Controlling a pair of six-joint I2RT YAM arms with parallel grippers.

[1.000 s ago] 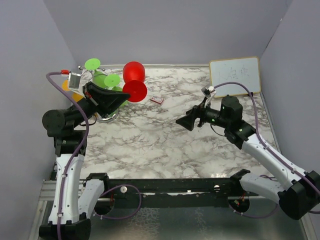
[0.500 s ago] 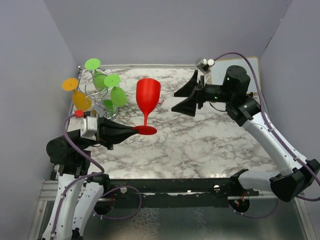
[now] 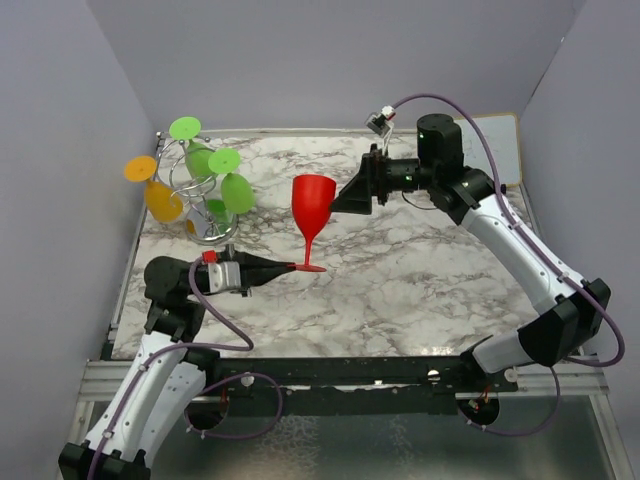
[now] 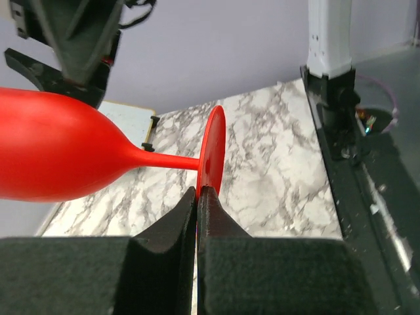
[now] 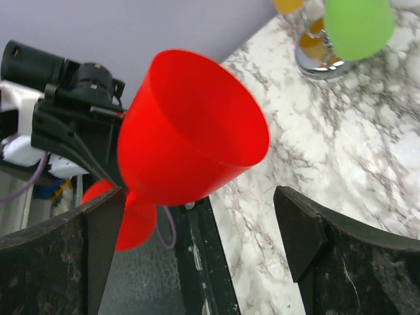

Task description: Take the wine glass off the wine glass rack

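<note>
White-grey marble counter (image 3: 420, 290), lilac walls. Red plastic wine glass (image 3: 312, 203) upright mid-frame, already clear of silver wire wine glass rack (image 3: 185, 185) at upper left. Left gripper (image 4: 197, 195) clenched on foot rim, keeping it steady. Right gripper (image 3: 345, 198) spread wide just right of bowl, probably for handover.

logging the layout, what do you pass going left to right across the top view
orange glass → red glass → right end effector → whiteboard; the rack, green glasses and left end effector overlap others, so left out
</note>
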